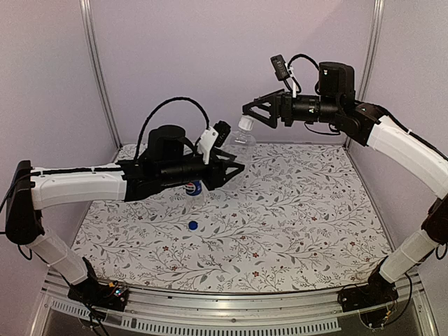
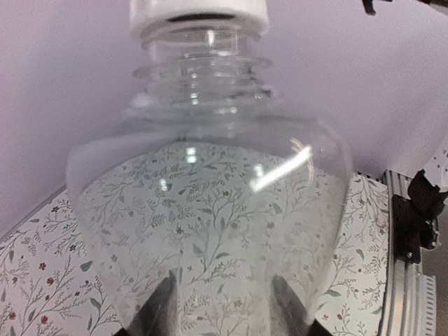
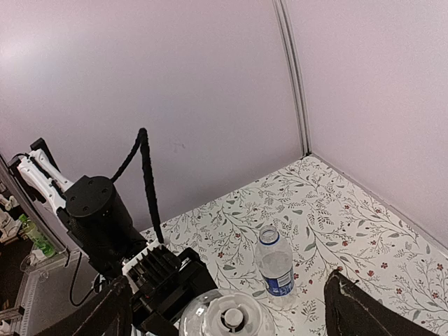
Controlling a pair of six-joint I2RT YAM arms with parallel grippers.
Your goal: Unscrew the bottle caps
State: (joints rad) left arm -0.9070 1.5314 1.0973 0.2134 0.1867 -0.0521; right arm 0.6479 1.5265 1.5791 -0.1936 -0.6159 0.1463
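Note:
My left gripper [image 1: 231, 150] is shut on the body of the short plain clear bottle [image 1: 242, 143] and holds it upright above the table. The bottle [image 2: 210, 210] fills the left wrist view, with my fingers [image 2: 157, 308] showing through it and the white cap [image 2: 199, 14] on top. My right gripper [image 1: 254, 115] is open, its jaws wide on either side of the white cap [image 3: 231, 318], not touching it. The Pepsi bottle [image 3: 274, 262] stands on the table with no cap on; it is partly hidden behind my left arm in the top view [image 1: 194, 186]. The blue cap [image 1: 192, 225] lies loose on the table.
The floral-patterned table [image 1: 301, 217] has purple walls at the back and both sides. A metal rail [image 1: 231, 315] runs along the near edge. The left arm's wrist [image 3: 161, 280] sits below and to the left of the right gripper.

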